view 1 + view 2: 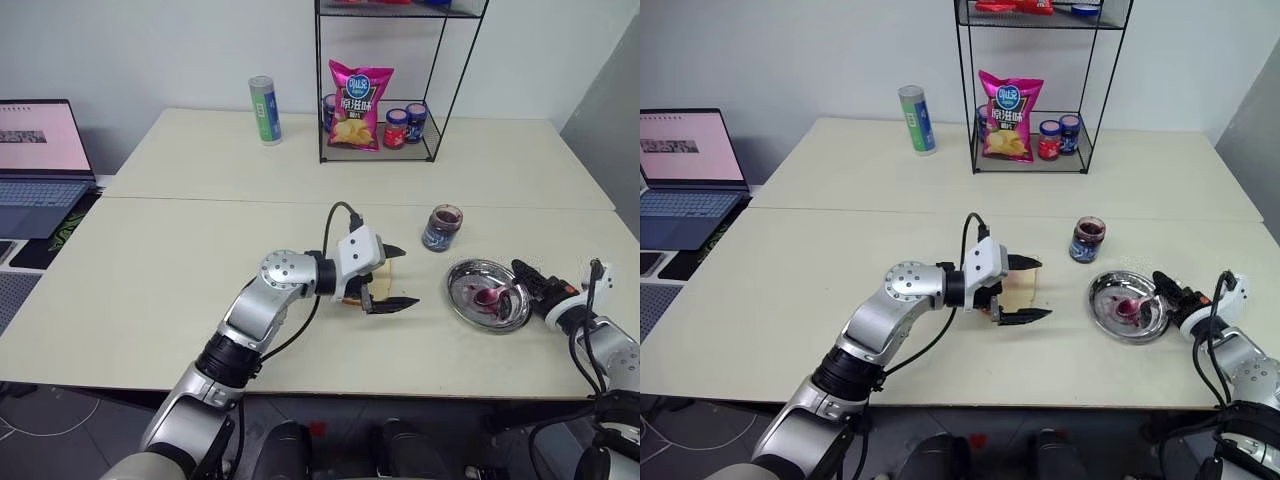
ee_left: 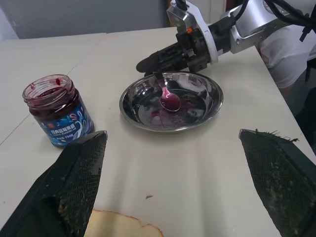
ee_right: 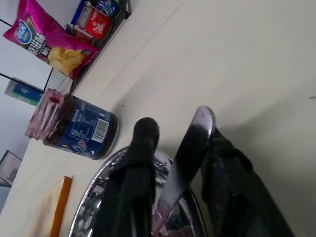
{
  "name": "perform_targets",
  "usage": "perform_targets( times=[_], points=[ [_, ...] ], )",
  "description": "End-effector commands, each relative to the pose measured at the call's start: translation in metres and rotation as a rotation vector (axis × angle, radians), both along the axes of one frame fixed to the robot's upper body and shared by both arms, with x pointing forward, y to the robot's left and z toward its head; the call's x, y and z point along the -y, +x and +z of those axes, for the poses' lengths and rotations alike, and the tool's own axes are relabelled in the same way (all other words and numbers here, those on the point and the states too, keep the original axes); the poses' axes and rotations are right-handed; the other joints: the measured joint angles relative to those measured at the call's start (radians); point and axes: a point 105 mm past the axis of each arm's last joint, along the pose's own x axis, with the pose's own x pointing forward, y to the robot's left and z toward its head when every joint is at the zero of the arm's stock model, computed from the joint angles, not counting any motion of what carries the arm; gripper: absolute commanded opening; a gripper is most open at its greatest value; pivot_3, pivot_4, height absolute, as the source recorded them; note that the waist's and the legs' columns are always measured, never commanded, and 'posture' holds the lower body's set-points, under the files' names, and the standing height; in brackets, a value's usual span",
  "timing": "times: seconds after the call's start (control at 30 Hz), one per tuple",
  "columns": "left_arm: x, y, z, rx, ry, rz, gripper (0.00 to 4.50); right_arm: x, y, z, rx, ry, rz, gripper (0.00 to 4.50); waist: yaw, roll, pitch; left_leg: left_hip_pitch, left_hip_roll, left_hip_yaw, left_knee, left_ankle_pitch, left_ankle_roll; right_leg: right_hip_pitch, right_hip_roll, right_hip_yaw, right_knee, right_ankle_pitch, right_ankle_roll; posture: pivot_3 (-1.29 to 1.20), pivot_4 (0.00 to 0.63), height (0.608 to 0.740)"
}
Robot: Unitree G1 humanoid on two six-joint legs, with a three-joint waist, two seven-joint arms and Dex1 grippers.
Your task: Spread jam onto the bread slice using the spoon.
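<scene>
The spoon (image 2: 167, 94) lies in the steel plate (image 2: 207, 106) near the table's (image 1: 180, 260) right edge, its red-smeared bowl resting toward the middle of the plate and its handle running up over the rim on the side toward the right gripper (image 2: 157, 61). But the long axis of the spoon runs at a clear angle across that gripper's own reach. In the right wrist view the handle sits between the two black fingers (image 3: 140, 163), which stand closed in around it; whether they truly pinch it yet I cannot tell, though they look close to a grip.

The bread slice (image 1: 1022, 285) is well apart from the plate, toward the middle of the table and nearer its front edge than its back. The left gripper (image 1: 388, 276) hovers at the bread with its fingers spread wide, one to either side of the slice's near edge, holding nothing.

The jam jar (image 1: 441, 227), lid off, stands just behind the plate, toward the back of the table, between bread and plate.

What the coming move turns on, as I judge it: the right arm is by far the nearer to the spoon. Once it has the handle, the bowl must travel leftward across the bare table to the bread, with the bowl kept level so the jam (image 2: 170, 102) smeared on it stays put.
</scene>
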Motion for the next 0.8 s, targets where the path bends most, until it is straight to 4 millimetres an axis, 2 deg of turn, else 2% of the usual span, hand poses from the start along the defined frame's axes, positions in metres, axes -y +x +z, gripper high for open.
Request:
perform_targets(
  times=[0.03, 0.07, 0.3, 0.43, 0.5, 0.6, 0.8],
  points=[
    [0.005, -0.001, 0.014, 0.051, -0.027, -0.031, 4.5, 0.009, -0.005, 0.006, 0.03, -0.01, -0.04, 0.27, 0.0, 0.0, 0.0, 0.0, 0.0, 0.0, 0.0, 0.0, 0.0, 0.0, 0.0, 0.0, 0.0, 0.0, 0.0, 0.0, 0.15, 0.74],
    [0.005, -0.001, 0.014, 0.051, -0.028, -0.034, 4.5, 0.009, -0.006, 0.006, 0.032, -0.012, -0.043, 0.02, 0.001, 0.0, 0.0, 0.0, 0.0, 0.0, 0.0, 0.0, 0.0, 0.0, -0.001, 0.0, 0.0, 0.0, 0.0, 0.0, 0.15, 0.74],
    [0.005, -0.001, 0.014, 0.056, -0.027, -0.044, 4.5, 0.011, -0.011, 0.003, 0.022, -0.074, -0.057, 0.01, 0.003, 0.0, 0.0, 0.0, 0.0, 0.0, 0.0, 0.0, 0.0, 0.0, -0.001, -0.001, 0.0, 0.0, 0.0, 0.0, 0.15, 0.74],
    [0.004, 0.0, 0.014, 0.06, -0.026, -0.041, 4.5, 0.01, -0.014, 0.014, 0.052, -0.114, -0.056, 0.01, 0.002, 0.0, 0.0, 0.0, 0.0, 0.0, 0.0, 0.0, 0.0, 0.0, -0.001, -0.001, 0.0, 0.0, 0.0, 0.0, 0.15, 0.74],
    [0.002, 0.001, 0.015, 0.063, -0.028, -0.035, 4.5, 0.007, -0.015, 0.029, 0.084, -0.167, -0.044, 0.01, 0.002, 0.0, 0.0, 0.0, 0.0, 0.0, 0.0, 0.0, 0.0, 0.0, -0.001, -0.001, 0.0, 0.0, 0.0, 0.0, 0.15, 0.74],
    [-0.003, 0.004, 0.017, 0.064, -0.03, -0.021, 4.5, -0.01, -0.015, 0.057, 0.149, -0.265, 0.013, 0.01, 0.002, 0.002, 0.001, 0.0, 0.0, 0.0, 0.0, 0.0, 0.0, 0.0, -0.001, -0.001, 0.0, 0.0, 0.0, 0.0, 0.15, 0.74],
    [-0.018, 0.016, 0.023, 0.082, -0.009, 0.014, 4.5, -0.04, 0.0, 0.113, 0.247, -0.542, 0.079, 0.01, -0.004, 0.003, 0.001, 0.0, 0.0, 0.0, 0.0, 0.0, 0.0, -0.002, 0.0, 0.0, 0.001, 0.0, 0.0, 0.0, 0.15, 0.74]
  ],
)
